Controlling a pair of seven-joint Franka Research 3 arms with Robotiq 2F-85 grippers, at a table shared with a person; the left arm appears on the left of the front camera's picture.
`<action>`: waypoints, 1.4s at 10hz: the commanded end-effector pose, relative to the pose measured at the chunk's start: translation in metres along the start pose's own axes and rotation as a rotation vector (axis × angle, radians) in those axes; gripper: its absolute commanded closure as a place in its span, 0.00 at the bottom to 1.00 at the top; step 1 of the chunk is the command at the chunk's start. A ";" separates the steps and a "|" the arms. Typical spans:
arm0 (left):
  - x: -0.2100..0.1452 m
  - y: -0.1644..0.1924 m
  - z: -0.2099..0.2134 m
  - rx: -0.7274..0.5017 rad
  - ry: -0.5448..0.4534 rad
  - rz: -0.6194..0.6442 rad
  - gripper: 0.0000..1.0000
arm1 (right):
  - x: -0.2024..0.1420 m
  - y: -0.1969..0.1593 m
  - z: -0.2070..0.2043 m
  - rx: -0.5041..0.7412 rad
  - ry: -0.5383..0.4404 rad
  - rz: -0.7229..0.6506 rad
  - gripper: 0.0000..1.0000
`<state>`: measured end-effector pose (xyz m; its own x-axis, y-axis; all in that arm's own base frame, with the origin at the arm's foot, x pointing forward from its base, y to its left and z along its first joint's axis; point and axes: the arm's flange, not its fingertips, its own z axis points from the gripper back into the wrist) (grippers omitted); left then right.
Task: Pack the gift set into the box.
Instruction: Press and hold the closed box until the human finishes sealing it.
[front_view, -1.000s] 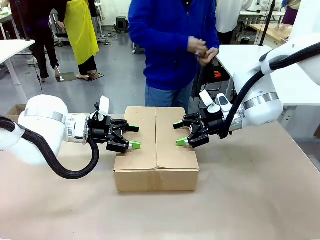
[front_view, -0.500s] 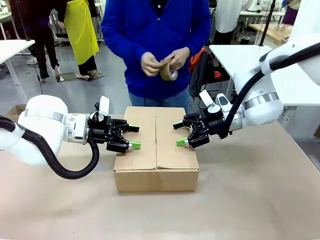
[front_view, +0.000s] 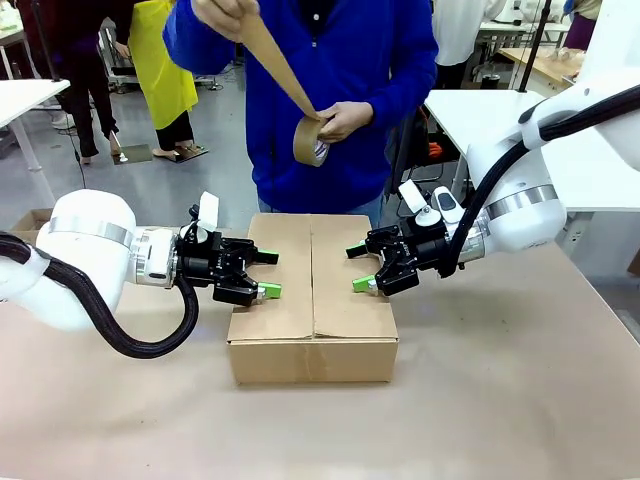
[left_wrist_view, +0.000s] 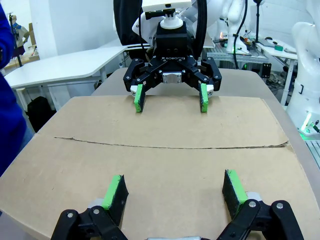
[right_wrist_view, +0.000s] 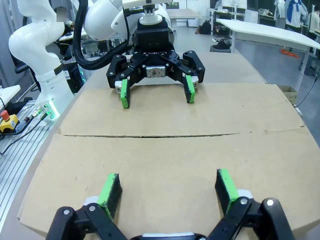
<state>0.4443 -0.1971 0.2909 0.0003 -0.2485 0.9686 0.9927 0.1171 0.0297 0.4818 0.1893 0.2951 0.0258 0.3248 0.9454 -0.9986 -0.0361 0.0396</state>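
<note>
Front view: the box (front_view: 312, 300) sits mid-bench (front_view: 500, 400), top flaps folded shut, seam running front to back. Left pincer (front_view: 268, 273) rests at the box's left top edge, fingers apart, nothing held. Right pincer (front_view: 359, 266) sits at the right side of the box top, fingers apart, also holding nothing. Person in blue top stands behind the box; one hand (front_view: 345, 120) holds a tape roll (front_view: 311, 141), the other hand (front_view: 228, 14) pulls a brown tape strip (front_view: 275, 62) up and away.

Left wrist view: own green pads (left_wrist_view: 116, 191) spread wide, low over the closed flaps of the box (left_wrist_view: 160, 165); right pincer (left_wrist_view: 170, 97) faces it across the seam, pads apart.

Right wrist view: own pads (right_wrist_view: 109, 189) spread over the box (right_wrist_view: 165, 155) top; left pincer (right_wrist_view: 155, 92) opposite, apart. Gift set not seen; flaps cover the inside.
</note>
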 end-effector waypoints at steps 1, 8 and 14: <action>-0.002 -0.002 0.000 -0.002 0.002 -0.004 0.00 | -0.002 0.001 -0.002 -0.007 0.001 -0.006 0.00; -0.002 -0.002 0.000 -0.002 0.002 -0.004 0.00 | -0.002 0.001 -0.002 -0.007 0.001 -0.006 0.00; -0.002 -0.002 0.000 -0.002 0.002 -0.004 0.00 | -0.002 0.001 -0.002 -0.007 0.001 -0.006 0.00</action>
<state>0.4443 -0.1971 0.2909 0.0003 -0.2485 0.9686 0.9927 0.1171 0.0297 0.4818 0.1893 0.2951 0.0258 0.3248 0.9454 -0.9986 -0.0361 0.0396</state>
